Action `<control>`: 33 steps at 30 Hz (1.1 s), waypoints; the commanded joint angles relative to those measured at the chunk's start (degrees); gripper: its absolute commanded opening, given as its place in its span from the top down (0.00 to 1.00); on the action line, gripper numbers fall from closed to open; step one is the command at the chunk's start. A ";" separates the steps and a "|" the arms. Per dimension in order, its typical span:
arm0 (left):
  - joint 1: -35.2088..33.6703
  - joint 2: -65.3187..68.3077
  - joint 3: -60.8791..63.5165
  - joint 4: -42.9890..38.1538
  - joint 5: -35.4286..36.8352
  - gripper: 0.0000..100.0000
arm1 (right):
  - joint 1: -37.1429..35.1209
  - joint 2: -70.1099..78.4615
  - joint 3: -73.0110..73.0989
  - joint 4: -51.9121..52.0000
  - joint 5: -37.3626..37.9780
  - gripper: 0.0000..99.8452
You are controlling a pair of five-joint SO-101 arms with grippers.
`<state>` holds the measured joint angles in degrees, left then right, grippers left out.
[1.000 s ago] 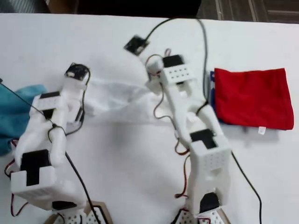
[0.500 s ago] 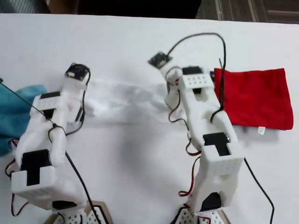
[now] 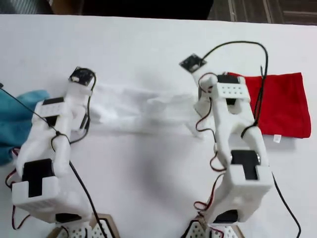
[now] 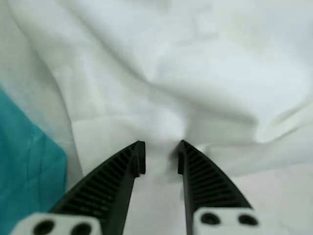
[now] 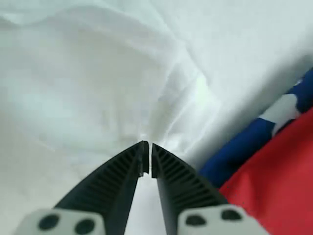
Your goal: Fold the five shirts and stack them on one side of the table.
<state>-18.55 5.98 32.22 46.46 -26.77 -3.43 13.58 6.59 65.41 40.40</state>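
Here the white shirt [image 3: 133, 104] lies stretched in a long band across the middle of the worktop [image 3: 148, 173], between the two arms. The left gripper [image 4: 160, 157] is at the left end of this band. Its jaws are narrow, with only a small gap, and the white cloth lies beneath the tips. Just beside this end, at the left edge of the worktop, lies a teal shirt [image 3: 15, 116], crumpled.

The right gripper [image 5: 147, 159] is at the other end of the white shirt. Its jaws are almost fully together, and a thin edge of the white cloth is held between them. Near this gripper lies a folded red shirt [image 3: 282, 104], flat on the right side of the worktop. A blue shirt [image 5: 234, 152] shows under the edge of the red one, on the side toward the white shirt.
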 commanded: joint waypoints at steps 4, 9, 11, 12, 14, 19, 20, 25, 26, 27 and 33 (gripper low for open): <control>-0.09 -1.14 0.13 -1.05 0.00 0.87 | -7.69 -12.35 -0.26 4.62 0.18 0.98; -0.09 -1.14 0.13 -1.05 0.09 0.87 | -16.84 -11.56 0.35 0.75 -5.36 0.98; -0.09 -1.14 0.13 -1.05 0.18 0.87 | -19.12 -8.84 0.97 -1.71 -6.33 0.98; -0.09 -1.14 0.13 -1.05 0.26 0.87 | -19.91 -7.25 1.05 -2.77 -6.42 0.98; -0.18 -1.14 0.13 -1.05 0.26 0.87 | -20.53 -3.74 0.79 -5.05 -6.42 0.98; -0.18 -1.14 0.13 -1.05 0.26 0.87 | -20.00 4.88 -1.23 -12.79 -6.42 0.98; -0.18 -1.14 0.13 -1.05 0.26 0.87 | -19.65 6.37 -2.11 -13.67 -6.42 0.98; -0.18 -1.14 0.13 -1.05 0.26 0.87 | -17.80 6.81 -9.32 -10.33 -8.00 0.98; -0.18 -1.14 0.13 -1.05 0.26 0.87 | -17.71 5.49 -10.37 -8.57 -9.23 0.98; -0.18 -1.14 0.13 -1.14 0.26 0.87 | -17.63 3.65 -11.08 -6.90 -10.11 0.98; -0.18 -1.14 0.13 -1.14 0.35 0.86 | -17.63 -11.65 -7.74 3.65 -11.25 0.98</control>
<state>-18.55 5.98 32.22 46.46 -26.77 -21.80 12.09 -1.49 64.53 29.67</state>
